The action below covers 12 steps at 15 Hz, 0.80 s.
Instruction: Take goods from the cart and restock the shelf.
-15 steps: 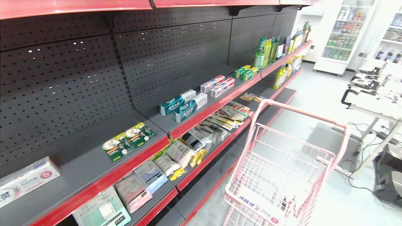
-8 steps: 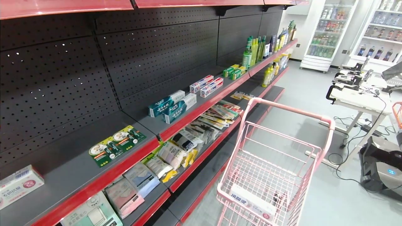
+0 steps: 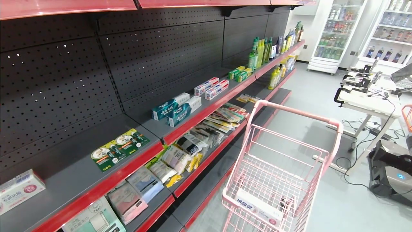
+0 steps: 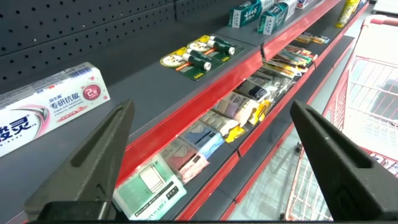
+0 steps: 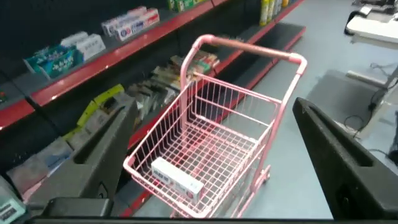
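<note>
"Pink wire cart (image 5: 249, 48) nearest: what is carried in it?"

"One white box (image 5: 177, 177), laid flat at the basket's end away from the handle, its long axis across the cart."

"Which tool is favoured?"

"The right tool (image 5: 212, 107), it is judged: it is held level, short of the cart, spread wide, nothing gripped. The box is seen beyond it, well apart, its length slanted nearer the line of the tool's opening than across it, so a wrist turn would likely be needed."

"And the left tool (image 4: 211, 106)?"

"Spread wide too, nothing held, level and facing the shelf (image 4: 137, 87), where the box is meant to be placed."
</note>
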Available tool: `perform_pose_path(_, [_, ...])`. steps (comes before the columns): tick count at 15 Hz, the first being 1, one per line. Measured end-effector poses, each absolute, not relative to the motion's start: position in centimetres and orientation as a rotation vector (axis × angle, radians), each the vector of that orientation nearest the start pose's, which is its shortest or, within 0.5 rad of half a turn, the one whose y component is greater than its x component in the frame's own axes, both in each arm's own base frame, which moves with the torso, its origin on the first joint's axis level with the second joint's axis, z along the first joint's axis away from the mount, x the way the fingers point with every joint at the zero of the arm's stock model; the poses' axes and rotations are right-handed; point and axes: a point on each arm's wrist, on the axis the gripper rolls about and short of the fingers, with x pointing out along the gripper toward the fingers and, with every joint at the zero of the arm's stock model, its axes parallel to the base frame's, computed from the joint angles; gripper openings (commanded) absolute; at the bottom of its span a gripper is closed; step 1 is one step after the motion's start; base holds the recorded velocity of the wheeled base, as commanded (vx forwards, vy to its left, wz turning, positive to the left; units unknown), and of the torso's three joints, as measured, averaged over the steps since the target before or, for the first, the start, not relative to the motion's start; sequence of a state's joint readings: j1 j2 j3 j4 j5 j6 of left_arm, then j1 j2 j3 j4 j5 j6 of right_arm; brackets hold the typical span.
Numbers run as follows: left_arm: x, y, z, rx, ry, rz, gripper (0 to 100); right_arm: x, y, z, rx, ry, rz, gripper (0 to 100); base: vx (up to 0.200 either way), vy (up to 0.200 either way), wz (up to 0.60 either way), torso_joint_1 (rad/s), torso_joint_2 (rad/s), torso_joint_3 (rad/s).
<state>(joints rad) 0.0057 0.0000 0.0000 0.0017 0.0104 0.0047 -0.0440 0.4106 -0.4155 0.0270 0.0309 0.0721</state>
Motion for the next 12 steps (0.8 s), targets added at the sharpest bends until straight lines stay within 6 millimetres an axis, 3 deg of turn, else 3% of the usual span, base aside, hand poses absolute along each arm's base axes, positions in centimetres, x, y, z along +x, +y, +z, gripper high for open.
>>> perform_pose_path(2, [-2.3, 0.0, 7.5, 0.006, 0.002, 0.016, 100, 5.3, -0.1, 22.5, 0.044, 0.141, 0.009, 100, 0.0, 0.0, 0.0, 0.0, 0.0, 0.0])
perform_pose_path(4, [-2.3, 0.0, 7.5, 0.006, 0.002, 0.016, 100, 11.4, 0.2, 22.1, -0.005, 0.254, 0.07, 100, 0.0, 0.0, 0.0, 0.0, 0.0, 0.0])
perform_pose_path(6, [-2.3, 0.0, 7.5, 0.006, 0.002, 0.016, 100, 16.2, 0.7, 19.1, -0.091, 0.399, 0.134, 100, 0.0, 0.0, 0.0, 0.0, 0.0, 0.0])
perform_pose_path(8, [-2.3, 0.0, 7.5, 0.006, 0.002, 0.016, 100, 19.6, 1.5, 15.7, -0.176, 0.525, 0.22, 100, 0.0, 0.0, 0.0, 0.0, 0.0, 0.0])
perform_pose_path(12, [-2.3, 0.0, 7.5, 0.005, 0.002, 0.016, 100, 22.4, 3.2, 11.2, -0.236, 0.671, 0.349, 100, 0.0, 0.0, 0.0, 0.0, 0.0, 0.0])
